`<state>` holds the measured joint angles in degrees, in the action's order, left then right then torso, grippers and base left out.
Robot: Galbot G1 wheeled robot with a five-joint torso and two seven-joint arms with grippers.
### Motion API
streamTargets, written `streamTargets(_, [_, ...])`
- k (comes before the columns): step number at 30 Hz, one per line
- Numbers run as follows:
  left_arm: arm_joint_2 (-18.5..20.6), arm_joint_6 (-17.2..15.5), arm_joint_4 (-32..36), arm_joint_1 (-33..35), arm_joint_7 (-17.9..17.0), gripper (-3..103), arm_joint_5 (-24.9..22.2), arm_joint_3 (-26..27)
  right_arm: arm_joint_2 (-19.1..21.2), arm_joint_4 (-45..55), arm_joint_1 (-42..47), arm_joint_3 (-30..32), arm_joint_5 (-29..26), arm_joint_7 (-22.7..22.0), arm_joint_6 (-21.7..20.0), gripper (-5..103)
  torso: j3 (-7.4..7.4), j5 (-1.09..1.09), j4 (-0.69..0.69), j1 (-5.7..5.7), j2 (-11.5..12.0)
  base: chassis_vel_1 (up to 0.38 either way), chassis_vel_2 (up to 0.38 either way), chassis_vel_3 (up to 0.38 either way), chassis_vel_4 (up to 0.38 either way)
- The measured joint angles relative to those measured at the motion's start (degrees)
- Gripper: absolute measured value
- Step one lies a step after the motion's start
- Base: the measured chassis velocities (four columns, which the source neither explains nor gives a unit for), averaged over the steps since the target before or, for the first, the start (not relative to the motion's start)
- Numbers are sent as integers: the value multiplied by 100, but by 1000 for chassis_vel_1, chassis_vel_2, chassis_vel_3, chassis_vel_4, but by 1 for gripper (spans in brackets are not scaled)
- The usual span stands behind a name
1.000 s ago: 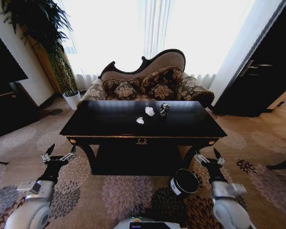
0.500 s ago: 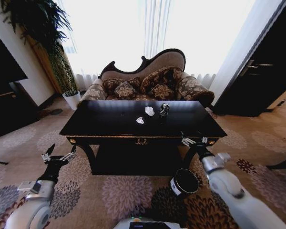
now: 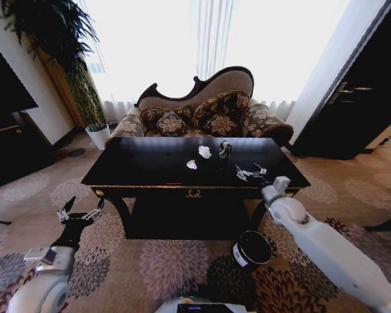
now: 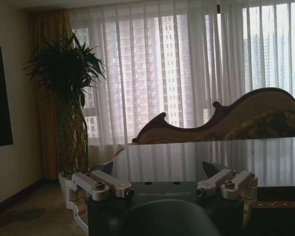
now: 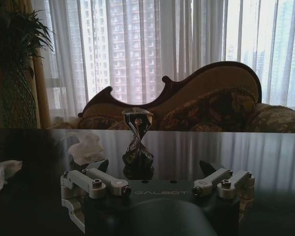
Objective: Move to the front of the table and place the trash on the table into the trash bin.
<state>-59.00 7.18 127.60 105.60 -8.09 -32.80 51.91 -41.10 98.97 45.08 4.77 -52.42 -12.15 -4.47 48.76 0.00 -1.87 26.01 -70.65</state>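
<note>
The glossy black table (image 3: 150,171) stands right in front of me. On its top lie two white paper lumps of trash (image 3: 204,151) (image 3: 191,165) and a small dark shiny piece (image 3: 225,150). My right gripper (image 3: 249,172) hovers open over the table's front right part, just short of the dark piece. In the right wrist view this gripper (image 5: 155,169) is open, with the dark twisted piece (image 5: 136,140) straight ahead and the paper lumps (image 5: 86,147) (image 5: 2,173) off to one side. The black trash bin (image 3: 253,249) stands on the carpet below the table's right front. My left gripper (image 3: 79,214) is open, held up just off the table's left front corner.
A patterned sofa (image 3: 202,111) stands behind the table, with a potted plant (image 3: 65,45) at the back left. A dark door is in the right wall. The floor is patterned carpet (image 3: 169,261), open in front of the table.
My right arm has moved forward over the table's front right edge, reaching toward the trash. The left arm and the objects are unchanged.
</note>
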Motion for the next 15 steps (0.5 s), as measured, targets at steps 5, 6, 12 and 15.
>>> streamTargets(5, [0,0,-2,0,0,100,-1,0,-270,-746,-859,-527,179,88,72,100,0,-2,2,0,0,0,0,0,0])
streamTargets(6, [0,0,-2,0,0,100,-1,0,-319,-881,-991,-628,205,113,87,100,0,-3,2,1,0,0,0,0,0])
streamTargets(12, [0,0,-2,0,0,100,-1,-1,-528,-1276,-1351,-987,361,179,143,100,0,-1,0,0,0,0,0,0,0])
streamTargets(15, [0,0,-2,-1,1,100,-1,-1,-707,-1535,-1585,-1202,474,183,186,100,0,-1,1,-1,-1,0,0,0,0])
